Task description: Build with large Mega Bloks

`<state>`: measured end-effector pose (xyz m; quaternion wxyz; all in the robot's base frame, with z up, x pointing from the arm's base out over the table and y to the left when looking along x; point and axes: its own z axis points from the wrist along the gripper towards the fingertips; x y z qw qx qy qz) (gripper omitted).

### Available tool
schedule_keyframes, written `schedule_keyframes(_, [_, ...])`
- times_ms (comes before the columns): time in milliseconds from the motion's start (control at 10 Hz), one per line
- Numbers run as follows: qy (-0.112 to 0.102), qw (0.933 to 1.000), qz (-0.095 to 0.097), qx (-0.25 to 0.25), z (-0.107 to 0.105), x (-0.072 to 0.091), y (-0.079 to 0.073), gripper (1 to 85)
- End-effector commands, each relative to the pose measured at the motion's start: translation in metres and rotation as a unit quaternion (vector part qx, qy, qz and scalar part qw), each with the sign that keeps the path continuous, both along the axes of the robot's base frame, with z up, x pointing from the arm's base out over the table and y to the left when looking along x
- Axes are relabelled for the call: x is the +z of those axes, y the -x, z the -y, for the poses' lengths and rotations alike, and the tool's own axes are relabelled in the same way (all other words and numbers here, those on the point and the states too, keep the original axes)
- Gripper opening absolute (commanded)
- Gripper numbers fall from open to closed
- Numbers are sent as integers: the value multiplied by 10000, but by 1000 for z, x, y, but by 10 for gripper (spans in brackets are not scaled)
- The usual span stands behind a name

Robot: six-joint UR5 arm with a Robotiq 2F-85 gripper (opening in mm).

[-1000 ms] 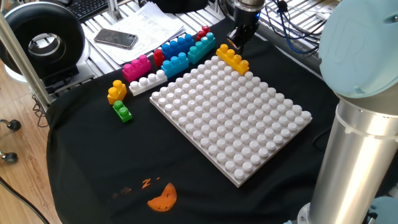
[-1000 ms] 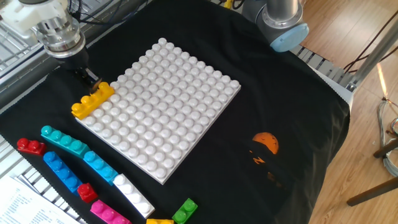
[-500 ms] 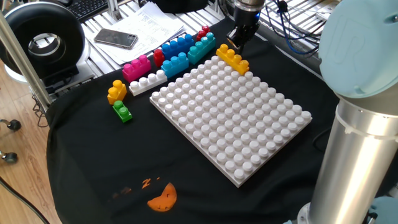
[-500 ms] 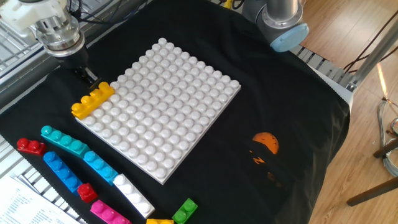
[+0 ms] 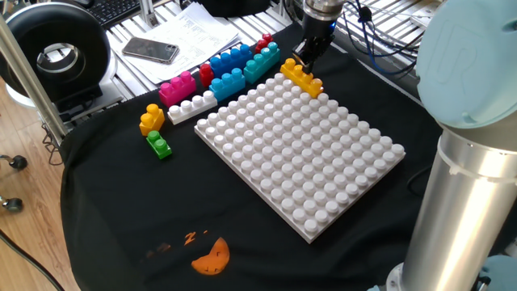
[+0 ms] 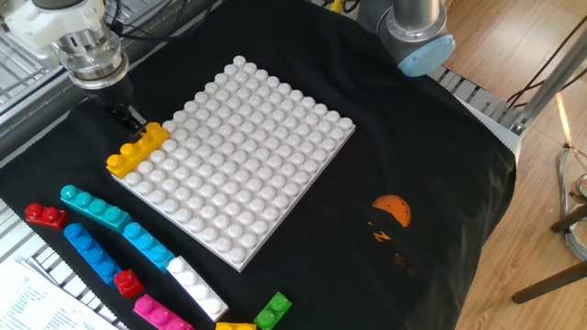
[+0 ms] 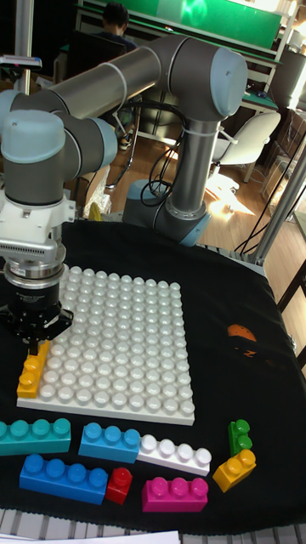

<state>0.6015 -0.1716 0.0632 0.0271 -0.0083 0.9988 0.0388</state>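
Note:
A long orange-yellow brick (image 5: 301,78) (image 6: 138,150) (image 7: 31,372) lies along a corner edge of the white studded baseplate (image 5: 299,153) (image 6: 238,156) (image 7: 119,340). My gripper (image 5: 304,58) (image 6: 131,122) (image 7: 34,344) stands upright over the brick's end, its narrow fingers closed together against the brick's top. Loose Mega Bloks lie beside the plate: pink (image 5: 178,87), white (image 5: 192,105), blue (image 5: 230,58), cyan (image 6: 96,209), red (image 6: 44,215), green (image 5: 159,145) and a short orange-yellow one (image 5: 151,119).
The arm's grey column (image 5: 468,186) rises at the plate's right side. A phone (image 5: 150,50) and papers lie on the metal bench beyond the black cloth. An orange print (image 5: 212,257) marks the cloth near its front edge.
My gripper has shifted slightly sideways and down at the brick's end. The orange-yellow brick has barely moved on the plate. The loose bricks are unchanged.

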Motion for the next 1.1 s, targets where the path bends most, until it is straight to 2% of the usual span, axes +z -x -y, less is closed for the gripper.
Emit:
schedule_keyframes(0, [-78,9999,71,-55,-5,-3,-4,20])
schedule_keyframes(200, [-109,9999,78,-63,-6,-4,-4,20])
schedule_keyframes(400, [-343,9993,46,-139,-13,-6,0,20])
schedule_keyframes(600, [-340,9994,51,-85,-9,-9,1,23])
schedule_keyframes(800, [-330,9994,-59,-36,-8,3,4,40])
schedule_keyframes(900, [-166,9997,-70,188,3,11,3,113])
schedule_keyframes(1000, [-215,9994,-30,277,0,15,-1,223])
